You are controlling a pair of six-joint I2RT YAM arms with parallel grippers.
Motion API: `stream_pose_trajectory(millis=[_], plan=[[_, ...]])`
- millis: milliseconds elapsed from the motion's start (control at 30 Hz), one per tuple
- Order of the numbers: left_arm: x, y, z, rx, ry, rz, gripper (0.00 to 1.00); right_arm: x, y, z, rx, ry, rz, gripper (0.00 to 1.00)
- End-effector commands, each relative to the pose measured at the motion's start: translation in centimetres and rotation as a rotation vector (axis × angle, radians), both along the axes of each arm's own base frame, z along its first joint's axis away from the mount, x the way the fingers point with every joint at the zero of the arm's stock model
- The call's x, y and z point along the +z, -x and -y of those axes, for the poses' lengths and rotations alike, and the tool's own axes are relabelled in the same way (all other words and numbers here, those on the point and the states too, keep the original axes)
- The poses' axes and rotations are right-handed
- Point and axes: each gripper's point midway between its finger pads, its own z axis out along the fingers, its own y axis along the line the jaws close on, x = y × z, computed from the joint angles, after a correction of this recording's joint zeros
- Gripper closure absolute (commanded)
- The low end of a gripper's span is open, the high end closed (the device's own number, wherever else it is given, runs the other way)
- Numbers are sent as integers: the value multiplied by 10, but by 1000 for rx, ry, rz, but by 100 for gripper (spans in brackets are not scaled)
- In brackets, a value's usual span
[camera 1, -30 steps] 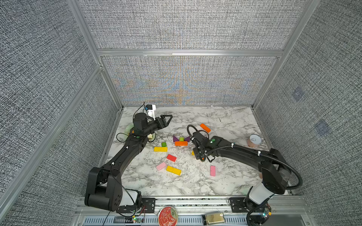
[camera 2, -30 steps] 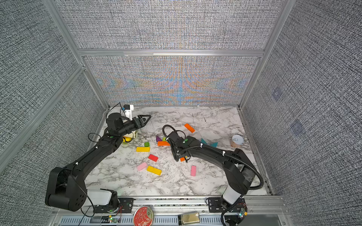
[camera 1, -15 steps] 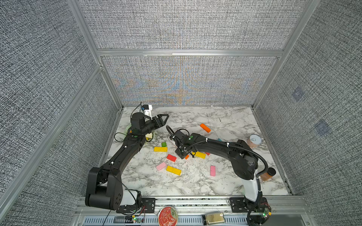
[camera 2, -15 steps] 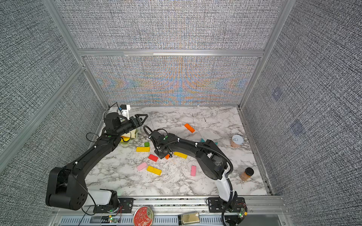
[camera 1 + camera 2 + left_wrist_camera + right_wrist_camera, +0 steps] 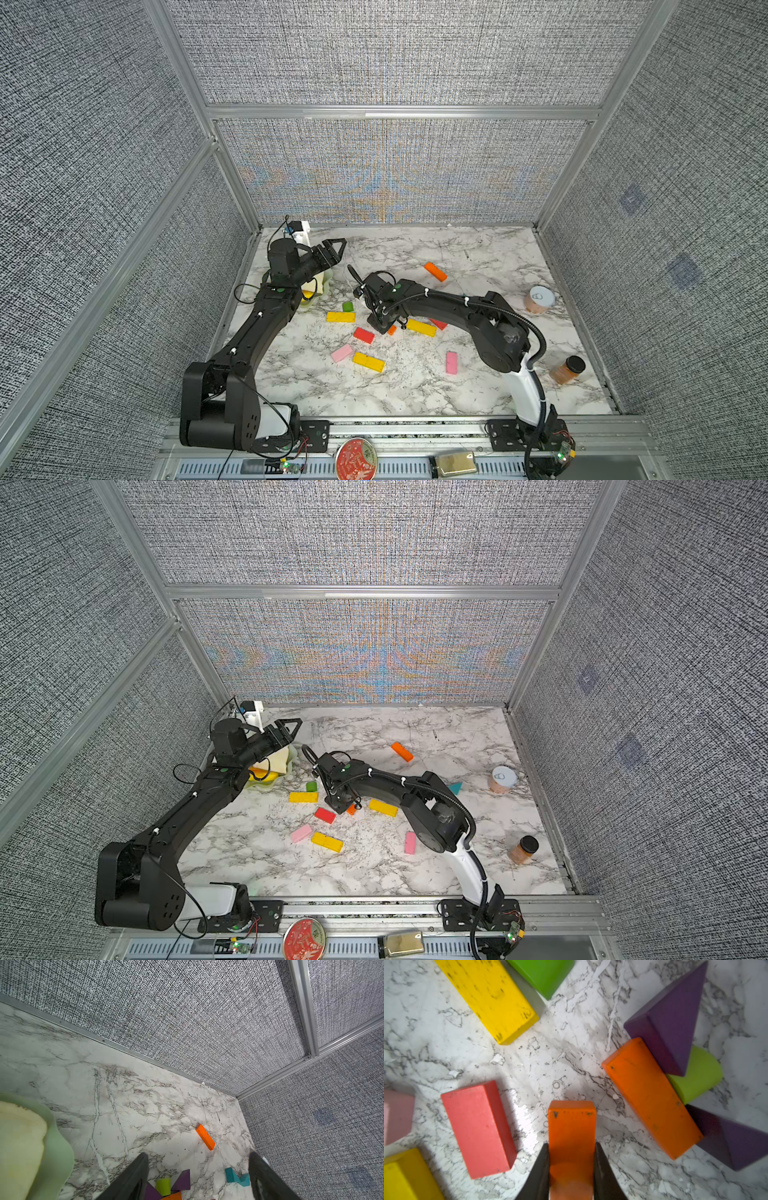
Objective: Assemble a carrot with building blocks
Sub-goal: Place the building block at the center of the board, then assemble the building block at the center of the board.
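My right gripper [image 5: 572, 1153] is shut on a short orange block [image 5: 572, 1126], low over the marble, between a red bar [image 5: 477, 1128] and a lying orange bar [image 5: 652, 1097]. That bar touches two purple triangles [image 5: 675, 1018] and a lime green stub [image 5: 697, 1076]. In both top views the right gripper [image 5: 384, 328] sits beside the red bar [image 5: 364, 335], with yellow bars [image 5: 340, 317], pink bars [image 5: 451, 362] and a green stub [image 5: 348, 306] around. Another orange bar [image 5: 435, 271] lies farther back. My left gripper [image 5: 196, 1159] hangs open and empty near the back left [image 5: 334, 251].
A cream bread slice [image 5: 20, 1136] on a pale green plate [image 5: 60, 1147] lies under my left arm. An amber jar with a black lid [image 5: 567, 370] and a white-lidded cup [image 5: 539, 299] stand at the right. A teal triangle [image 5: 456, 788] lies behind my right arm. Grey walls enclose three sides.
My right gripper has swung left across the table with the orange block, ending beside the red bar. The left gripper has drawn back a little toward the left wall.
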Motion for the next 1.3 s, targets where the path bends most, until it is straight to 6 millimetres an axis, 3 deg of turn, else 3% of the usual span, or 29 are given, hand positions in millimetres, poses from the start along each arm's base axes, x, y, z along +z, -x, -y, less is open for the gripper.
stream_pose_trajectory(millis=[0, 133, 433, 767, 1000, 1267], plan=[[0, 0, -1, 1, -7, 5, 23, 1, 0, 1, 12, 14, 2, 70], [-1, -1, -1, 0, -4, 3, 23, 3, -2, 4, 2, 21, 12, 63], [-5, -1, 2, -15, 14, -13, 23, 6, 2, 13, -37, 35, 24, 60], [-5, -1, 2, -17, 17, -14, 23, -5, 10, 44, -165, 109, 52, 44], [-5, -1, 2, -17, 21, -14, 23, 1, -9, 56, -275, 129, 130, 43], [-4, 0, 2, -18, 20, -12, 23, 3, -17, 46, -302, 99, 129, 41]])
